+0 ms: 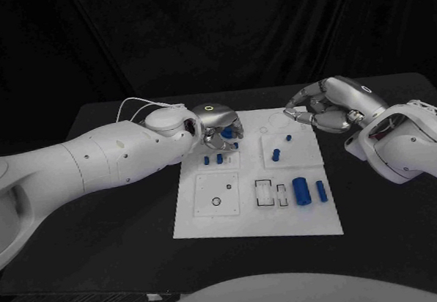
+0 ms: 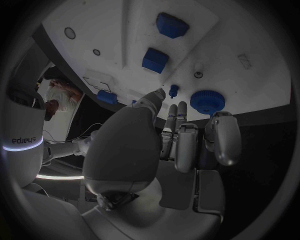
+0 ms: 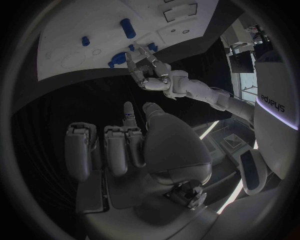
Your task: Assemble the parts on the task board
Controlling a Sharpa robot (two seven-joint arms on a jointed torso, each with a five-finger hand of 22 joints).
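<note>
The white task board (image 1: 256, 217) lies mid-surface, blue parts (image 1: 300, 190) scattered on it; the left hand (image 1: 216, 128) hovers over its far-left corner, fingers curled, grasping nothing; the right hand (image 1: 325, 106), clenched empty, hangs beyond the far-right edge.

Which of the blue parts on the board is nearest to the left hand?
The round blue part at the far edge of the task board, right under the left hand. A small blue peg also lies close by; the other blue pieces lie farther along the board.
</note>
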